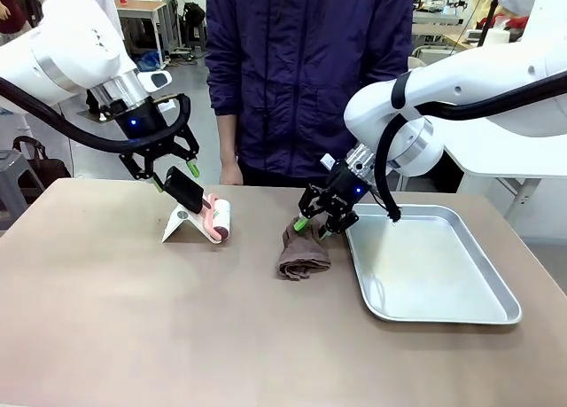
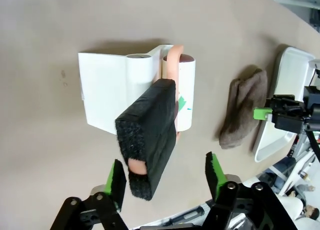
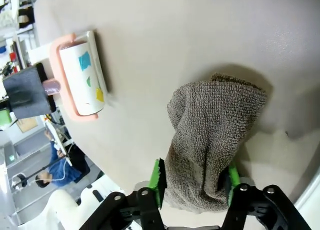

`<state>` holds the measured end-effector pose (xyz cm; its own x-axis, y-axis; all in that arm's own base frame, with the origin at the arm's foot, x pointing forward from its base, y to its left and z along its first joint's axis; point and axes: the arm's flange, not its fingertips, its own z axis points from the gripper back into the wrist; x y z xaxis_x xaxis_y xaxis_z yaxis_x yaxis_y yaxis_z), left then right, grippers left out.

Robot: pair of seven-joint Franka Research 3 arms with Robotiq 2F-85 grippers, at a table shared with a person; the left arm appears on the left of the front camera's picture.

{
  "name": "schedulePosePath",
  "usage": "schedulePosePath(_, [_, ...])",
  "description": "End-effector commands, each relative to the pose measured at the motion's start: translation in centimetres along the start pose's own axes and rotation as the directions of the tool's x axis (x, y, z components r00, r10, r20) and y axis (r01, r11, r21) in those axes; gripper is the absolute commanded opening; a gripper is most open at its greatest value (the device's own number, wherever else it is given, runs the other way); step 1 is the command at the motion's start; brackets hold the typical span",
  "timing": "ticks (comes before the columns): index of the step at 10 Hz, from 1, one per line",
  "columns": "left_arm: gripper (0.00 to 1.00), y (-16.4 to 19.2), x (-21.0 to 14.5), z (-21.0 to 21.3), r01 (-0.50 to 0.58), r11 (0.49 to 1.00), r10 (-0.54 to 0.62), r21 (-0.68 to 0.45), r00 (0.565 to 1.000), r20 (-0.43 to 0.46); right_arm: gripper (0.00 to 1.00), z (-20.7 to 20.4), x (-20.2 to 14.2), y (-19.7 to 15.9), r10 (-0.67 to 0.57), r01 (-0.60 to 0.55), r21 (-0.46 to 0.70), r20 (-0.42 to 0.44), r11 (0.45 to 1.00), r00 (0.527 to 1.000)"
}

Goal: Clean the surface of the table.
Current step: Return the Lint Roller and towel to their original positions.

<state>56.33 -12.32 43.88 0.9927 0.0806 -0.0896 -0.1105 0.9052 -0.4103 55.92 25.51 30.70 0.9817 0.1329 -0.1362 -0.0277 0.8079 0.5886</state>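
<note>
Front view, bare silver tray on table, right gripper jaws apart around brown cloth, left gripper apart.

The front camera looks across the surface toward the person at its far edge. Each wrist camera looks down close over the surface; both share the lint roller and brown cloth.

Your near half of the worktop lies bare and passable. Obstacles sit mid-worktop: lint roller on its white stand, brown cloth, and metal tray at right.
</note>
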Motion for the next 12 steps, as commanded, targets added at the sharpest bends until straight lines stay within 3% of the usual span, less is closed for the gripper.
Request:
schedulePosePath(1, [1.00,0.7,-1.0,1.2,-0.040,0.999,0.041,-0.024,0.998,0.040,0.98,0.2,0.5,0.2,0.014,-0.014,0.014,-0.010,1.000,1.000])
schedulePosePath(5, [1.00,3.2,-3.5,4.5,-0.031,0.991,0.040,-0.129,0.997,0.073,1.00,0.7,0.4,0.2,0.009,-0.009,0.007,0.002,1.000,1.000])
schedulePosePath(8, [1.00,6.7,-7.2,7.7,0.077,0.955,-0.057,-0.287,0.995,0.077,1.00,4.6,-2.9,0.8,0.109,-0.111,0.057,0.036,0.992,0.993])
schedulePosePath(11, [1.00,14.3,-12.2,9.6,0.176,0.819,-0.105,-0.547,0.982,0.158,1.00,7.7,-9.2,-0.2,0.203,-0.210,0.260,0.055,0.942,0.978])
schedulePosePath(12, [1.00,17.1,-13.5,9.4,0.181,0.765,-0.079,-0.619,0.979,0.188,1.00,7.8,-11.9,-0.9,0.157,-0.185,0.362,0.107,0.913,0.982])
